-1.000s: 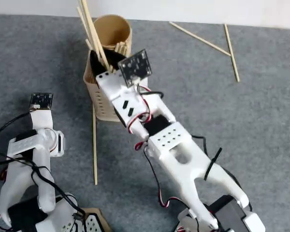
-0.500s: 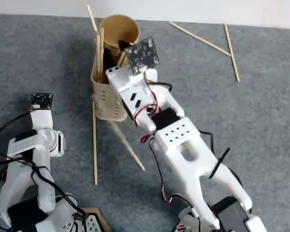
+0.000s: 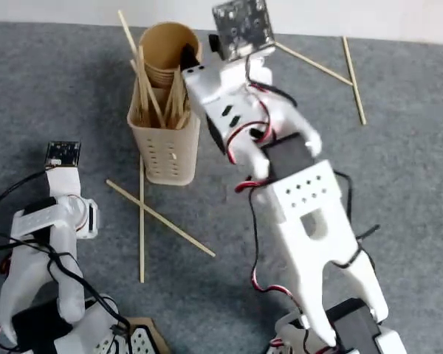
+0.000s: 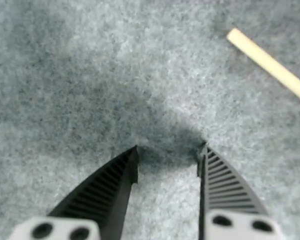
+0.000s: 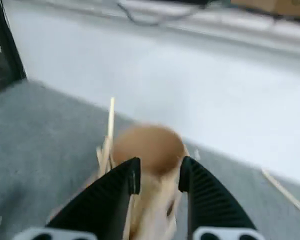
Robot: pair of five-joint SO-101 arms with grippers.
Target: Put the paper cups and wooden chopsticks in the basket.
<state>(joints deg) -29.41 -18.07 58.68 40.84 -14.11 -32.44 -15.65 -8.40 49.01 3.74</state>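
Observation:
A beige perforated basket [image 3: 165,151] stands upright on the grey carpet with a brown paper cup [image 3: 166,46] and several wooden chopsticks [image 3: 144,81] inside it. My right gripper [image 3: 187,57] hovers beside the cup's rim at the far side of the basket. In the right wrist view this gripper [image 5: 157,175] is open, with the blurred cup [image 5: 147,147] beyond its fingers. Two chopsticks lie crossed [image 3: 142,209] on the carpet in front of the basket. My left gripper [image 4: 167,150] points down at bare carpet, open and empty, with a chopstick end [image 4: 270,65] nearby.
Two more chopsticks [image 3: 310,59] [image 3: 354,77] lie on the carpet at the far right, near the white wall edge. The left arm's body [image 3: 48,243] fills the near left corner. The right arm [image 3: 303,214] stretches across the middle.
My right gripper rose and swung from over the basket's mouth toward its far side. A chopstick dropped out and now lies slanted across the one on the carpet. The left arm kept still.

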